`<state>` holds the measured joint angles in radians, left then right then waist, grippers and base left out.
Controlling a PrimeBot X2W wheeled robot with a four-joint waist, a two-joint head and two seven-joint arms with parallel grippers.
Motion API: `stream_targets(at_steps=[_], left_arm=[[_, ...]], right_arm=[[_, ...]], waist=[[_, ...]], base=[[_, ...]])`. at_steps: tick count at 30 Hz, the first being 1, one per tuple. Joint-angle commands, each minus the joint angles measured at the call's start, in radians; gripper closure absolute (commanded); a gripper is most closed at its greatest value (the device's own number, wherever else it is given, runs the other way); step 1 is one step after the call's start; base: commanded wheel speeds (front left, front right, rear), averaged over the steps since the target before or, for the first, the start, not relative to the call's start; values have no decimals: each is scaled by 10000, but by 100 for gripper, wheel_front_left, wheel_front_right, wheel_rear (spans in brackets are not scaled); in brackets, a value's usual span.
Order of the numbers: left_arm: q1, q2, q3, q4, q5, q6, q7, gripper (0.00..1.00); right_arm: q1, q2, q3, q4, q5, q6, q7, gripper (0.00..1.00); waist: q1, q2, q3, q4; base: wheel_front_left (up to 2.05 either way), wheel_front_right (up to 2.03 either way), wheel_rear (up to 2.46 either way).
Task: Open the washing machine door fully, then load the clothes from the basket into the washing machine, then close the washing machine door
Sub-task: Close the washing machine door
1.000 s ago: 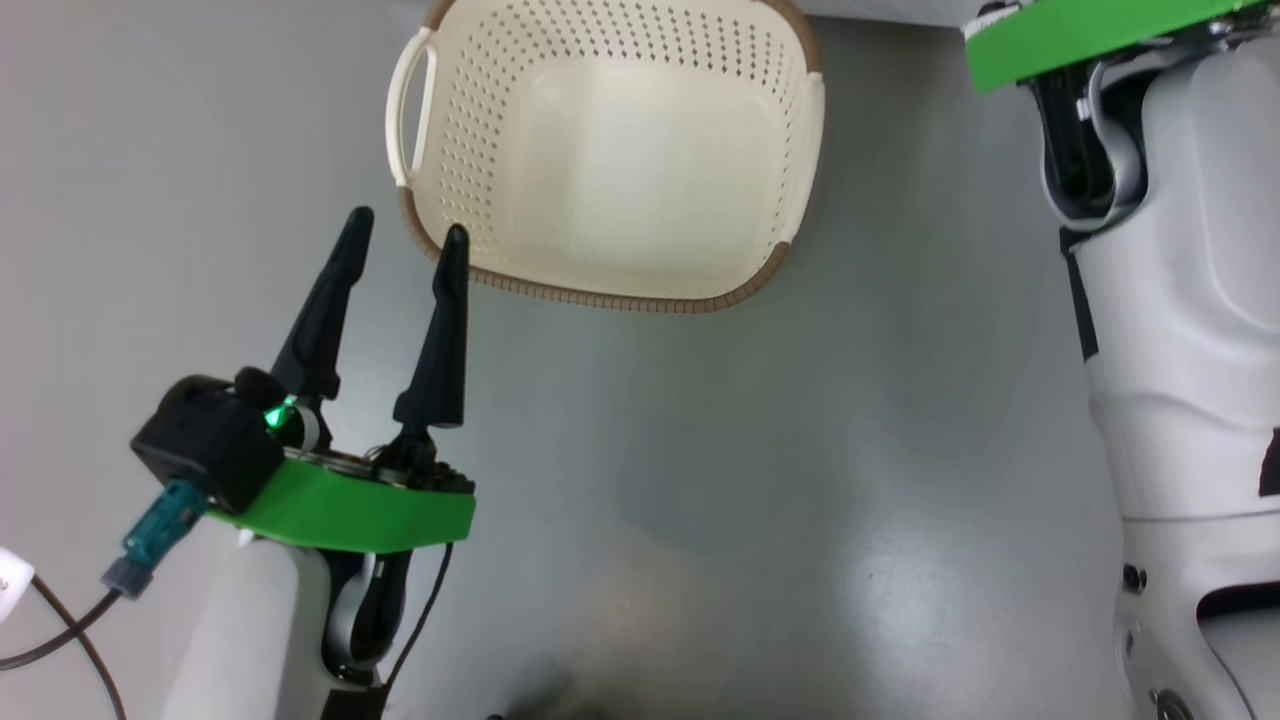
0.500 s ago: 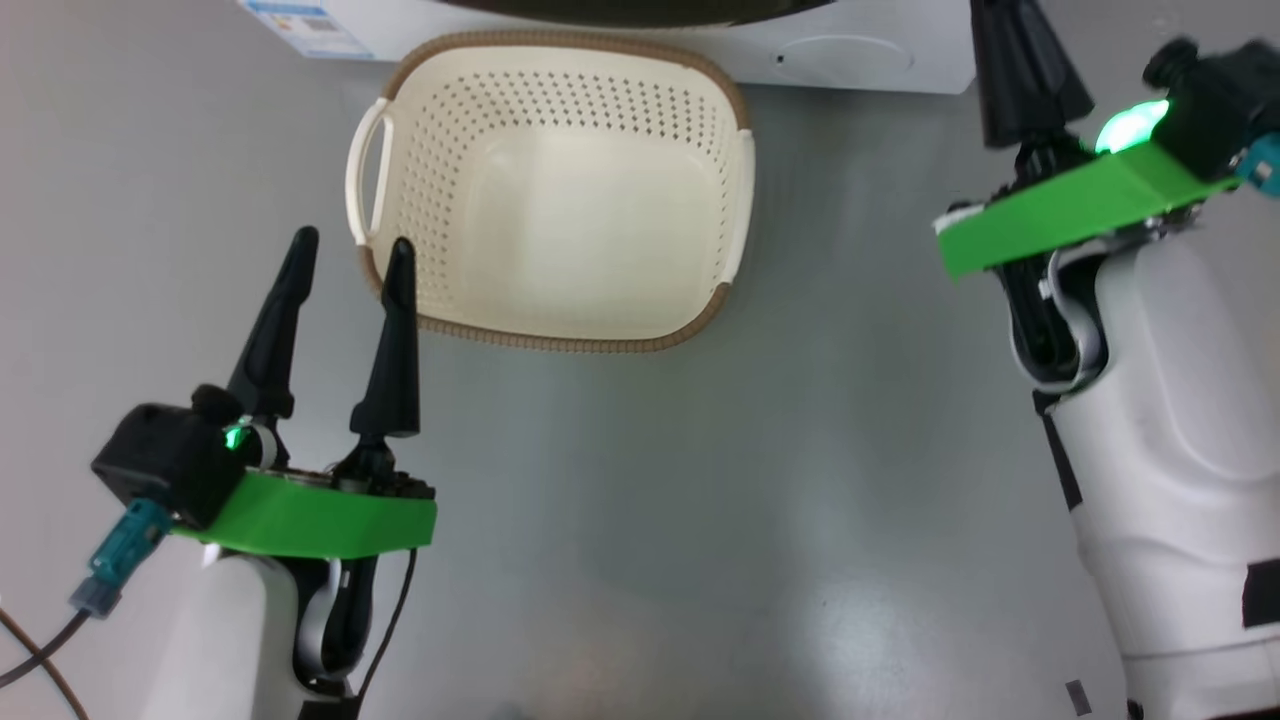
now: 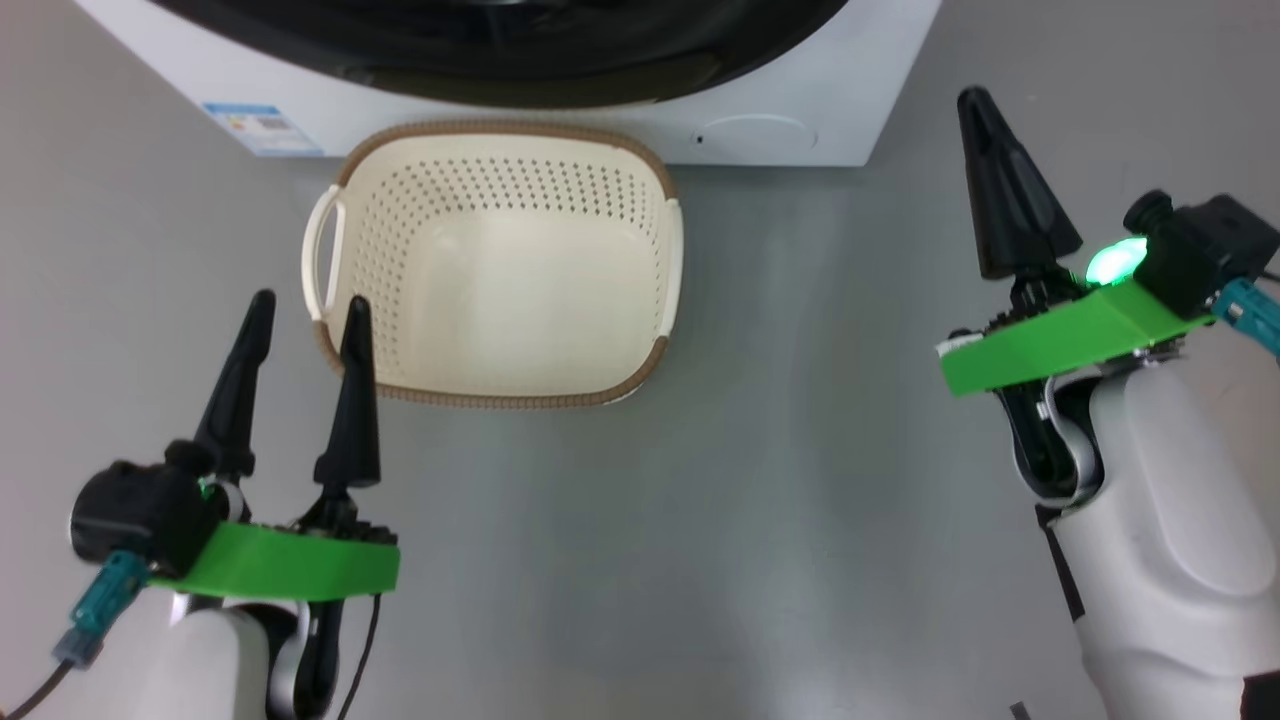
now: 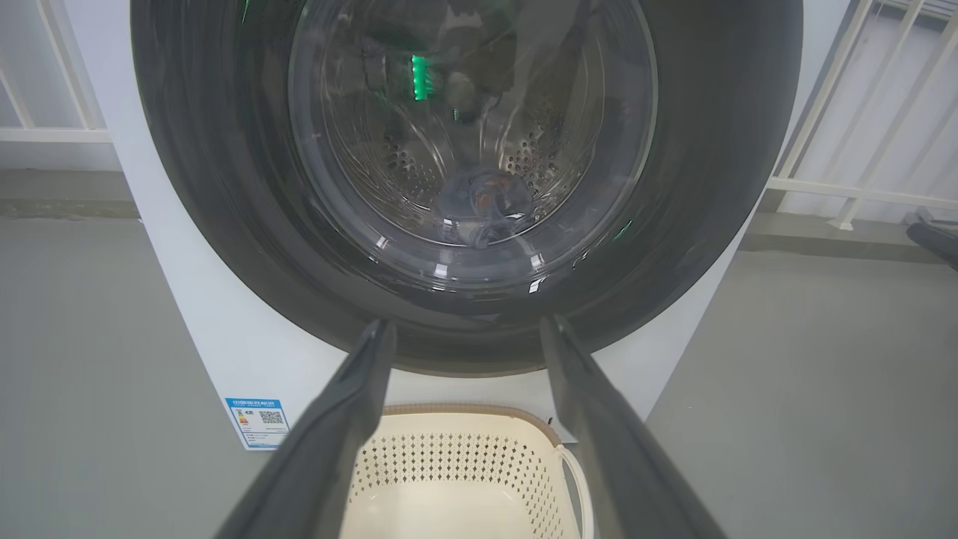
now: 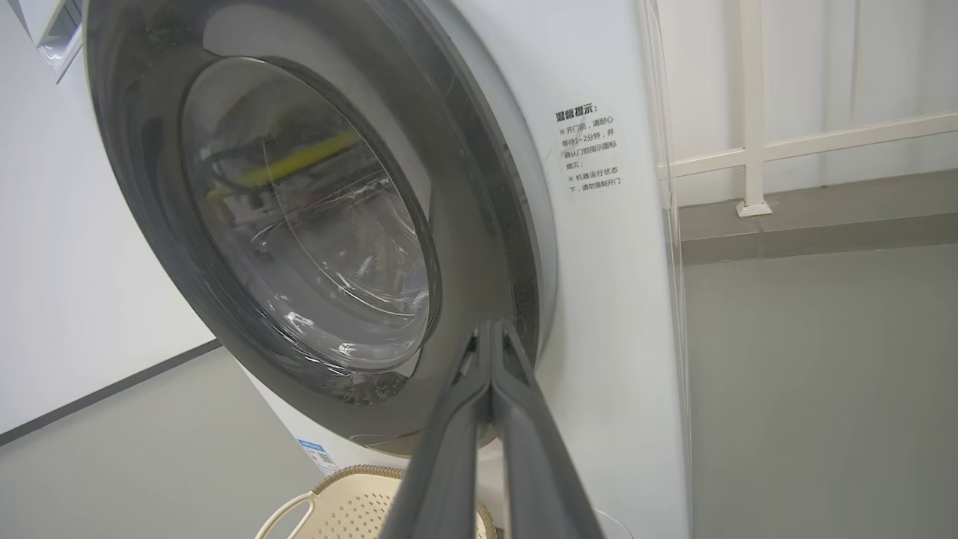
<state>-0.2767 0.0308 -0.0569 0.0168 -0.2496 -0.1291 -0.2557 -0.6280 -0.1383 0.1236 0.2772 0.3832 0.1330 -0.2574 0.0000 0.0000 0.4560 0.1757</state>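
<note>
Cream-white perforated plastic basket with brown woven-look rim (image 3: 500, 300) is set empty just before the big white boxy washing machine (image 3: 860, 100). Its round glossy black-rimmed glass door (image 4: 224, 187) is shut; blue printed clothes (image 4: 479, 203) are seen behind it in the steel drum (image 4: 540, 150). Left end effector (image 3: 308, 300) is spread wide, right end effector (image 5: 490, 329) is pinched closed, both empty before the machine: task is judged done, so nothing is held.

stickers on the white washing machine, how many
2. A blue-edged QR label sits low on the white front-loading washing machine, left of the round black-rimmed door; a black-text notice sits right of it. Others may be hidden.
</note>
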Motion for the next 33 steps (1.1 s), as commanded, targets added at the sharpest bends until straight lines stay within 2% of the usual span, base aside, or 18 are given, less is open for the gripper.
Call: stream_targets(at_steps=[1,2,3,4,5,16,20,33], left_arm=[[182,282,395,-216,118,-15,-61,0],[270,286,455,-220,143,-15,-61,0],[365,298,518,-219,174,-15,-61,0],[466,309,577,-220,210,-15,-61,0],[567,316,643,-220,243,-15,-61,0],[1539,340,1432,-78,345,-15,-61,0],[1872,315,1568,-145,414,-15,-61,0],[2447,436,1974,117,774,-15,-61,0]], right_arm=[[312,190,161,-297,123,-23,-43,100],[441,215,125,-320,101,-23,-43,82],[575,247,89,-337,81,-23,-43,57],[705,292,34,-374,75,-23,-43,19],[841,332,-14,-401,53,-23,-43,0],[2485,574,-546,-740,-73,-23,-43,0],[3110,317,-657,-1053,-489,-23,-44,0],[4190,508,-1215,-1508,-719,-23,-44,0]], waist=[[0,0,-372,-319],[0,0,-475,-393],[0,0,-582,-474],[0,0,-691,-560],[0,0,-805,-647],[0,0,-1901,-1427],[0,0,-2171,-1557],[0,0,-2758,-1802]], base=[[0,0,0],[0,0,0],[0,0,0],[0,0,0],[0,0,0],[0,0,0],[0,0,0],[0,0,0]])
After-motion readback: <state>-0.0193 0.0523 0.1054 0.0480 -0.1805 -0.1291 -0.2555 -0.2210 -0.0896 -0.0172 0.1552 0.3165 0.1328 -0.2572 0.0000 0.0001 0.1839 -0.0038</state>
